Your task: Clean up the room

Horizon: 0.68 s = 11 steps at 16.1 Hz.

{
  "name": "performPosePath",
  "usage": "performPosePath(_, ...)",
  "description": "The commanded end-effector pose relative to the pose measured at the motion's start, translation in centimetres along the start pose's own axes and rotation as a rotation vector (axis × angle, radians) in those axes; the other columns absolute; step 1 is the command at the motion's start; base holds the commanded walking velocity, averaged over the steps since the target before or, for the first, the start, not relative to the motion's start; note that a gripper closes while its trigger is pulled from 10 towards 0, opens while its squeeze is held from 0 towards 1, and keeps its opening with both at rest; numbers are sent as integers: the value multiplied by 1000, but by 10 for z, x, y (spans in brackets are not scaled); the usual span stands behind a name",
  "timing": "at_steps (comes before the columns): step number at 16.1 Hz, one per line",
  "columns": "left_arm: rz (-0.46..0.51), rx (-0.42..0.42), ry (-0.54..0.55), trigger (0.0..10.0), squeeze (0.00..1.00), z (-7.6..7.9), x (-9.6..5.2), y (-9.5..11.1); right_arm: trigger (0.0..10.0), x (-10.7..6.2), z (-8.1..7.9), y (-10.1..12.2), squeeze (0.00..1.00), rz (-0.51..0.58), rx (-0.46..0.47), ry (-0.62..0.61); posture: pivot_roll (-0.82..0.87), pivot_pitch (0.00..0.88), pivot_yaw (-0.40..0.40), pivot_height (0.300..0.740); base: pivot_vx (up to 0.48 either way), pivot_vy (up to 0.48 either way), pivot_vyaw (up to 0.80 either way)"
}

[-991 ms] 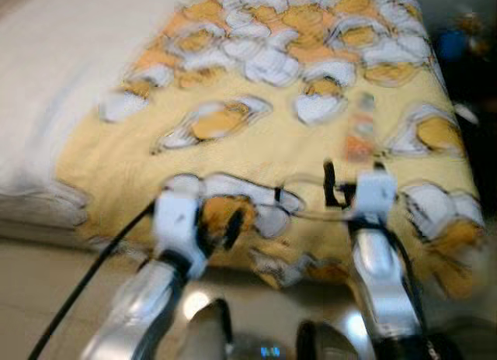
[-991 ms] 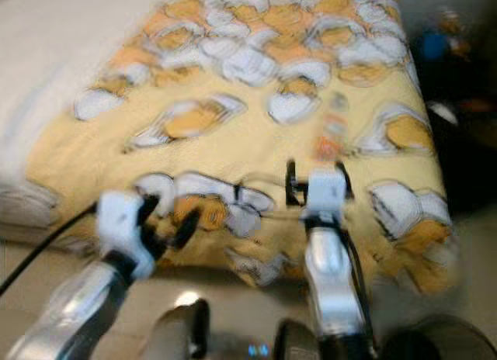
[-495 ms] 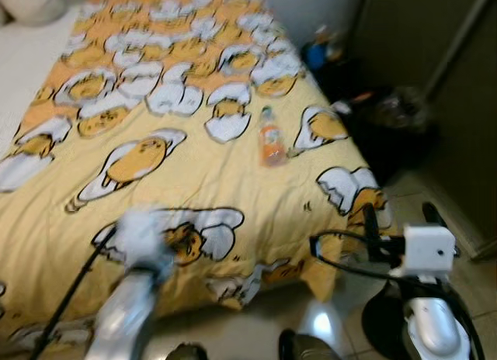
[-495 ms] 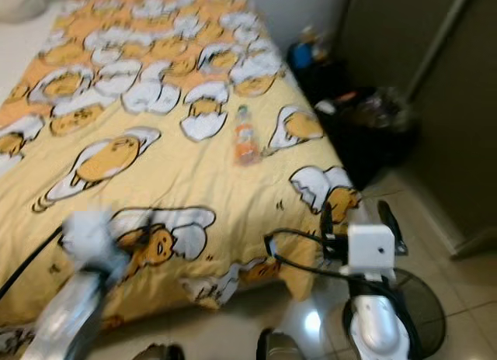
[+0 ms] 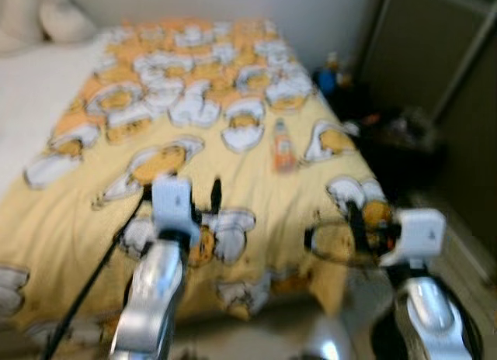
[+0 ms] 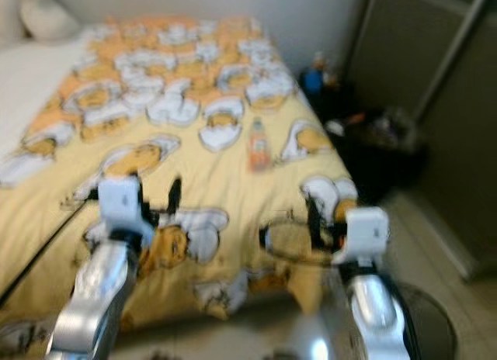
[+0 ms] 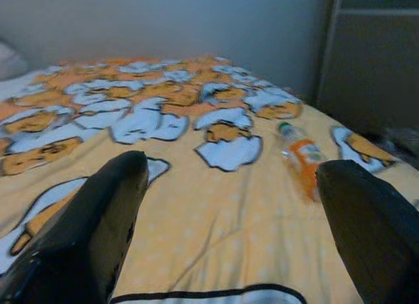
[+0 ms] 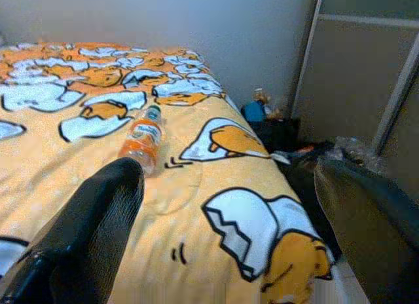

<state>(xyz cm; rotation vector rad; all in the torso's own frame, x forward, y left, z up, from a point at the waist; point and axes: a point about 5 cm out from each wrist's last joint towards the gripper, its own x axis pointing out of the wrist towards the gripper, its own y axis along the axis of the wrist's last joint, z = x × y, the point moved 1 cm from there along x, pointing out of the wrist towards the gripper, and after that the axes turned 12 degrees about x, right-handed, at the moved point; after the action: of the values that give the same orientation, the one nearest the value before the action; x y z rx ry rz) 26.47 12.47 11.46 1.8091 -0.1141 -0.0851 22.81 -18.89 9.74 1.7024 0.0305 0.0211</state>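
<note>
- Presently, the step in hand appears to be the approach: the robot stands at the foot of a bed (image 5: 46, 220) covered by a yellow blanket (image 8: 78, 251) printed with egg-yolk cartoon figures, and nothing is grasped yet.
- Task thing: a plastic bottle (image 5: 283, 145) with orange contents and an orange label lies on its side on the blanket, toward the bed's right half, nearer its foot than its head and well short of the pillows (image 5: 46, 19). Its cap end points toward the head of the bed.
- Left tool (image 7: 229, 206): the two black fingers (image 7: 85, 225) stand wide apart and hold nothing. It hovers above the blanket near the foot of the bed, with the bottle ahead of it and off toward the right finger.
- Right tool (image 8: 229, 212): the fingers (image 8: 91, 232) are likewise spread wide and empty. It hangs over the bed's right front corner; the bottle lies ahead, nearer its left finger.
- Surroundings: dark clutter, including a blue object (image 8: 254, 111) and what looks like a black bag (image 6: 380, 154), sits on the floor (image 6: 435, 251) to the right of the bed beside a grey wardrobe (image 8: 366, 68). Details there are too blurred to name.
- Next move, as a judgement: either arm must reach well forward over the blanket, align its spread fingers across the bottle's body, and close on it. The right arm seems the nearer candidate.
</note>
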Motion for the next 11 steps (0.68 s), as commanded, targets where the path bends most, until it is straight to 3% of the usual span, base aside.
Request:
performPosePath(1, -13, 7, -44, 10000, 0, 4, 2, -6, 10000, 5, -4, 2, 0, 10, -30, 36, -201, 0, 37, 740, 0, -446, 0)
performPosePath(2, -13, 9, -35, 10000, 0, 3, 10, -6, 10000, 10, -4, 3, 0, 15, -21, 20, -201, 0, 40, 740, 0, -435, 0)
performPosePath(7, 12, -33, -42, 10000, 0, 9, 20, -3, 10000, 19, -7, 1, 0, 15, -9, 34, -203, 0, 37, 740, 0, -420, 0)
performPosePath(9, 7, -22, 8, 10000, 0, 1, 26, -4, 10000, 23, -8, 1, 0, 9, -16, 56, -200, 0, 34, 740, 120, -414, 0)
performPosePath(11, -37, -23, 66, 10000, 0, -7, 29, -10, 10000, 28, -5, -1, 0, -12, -33, 58, -192, 0, 35, 740, 124, 0, 738)
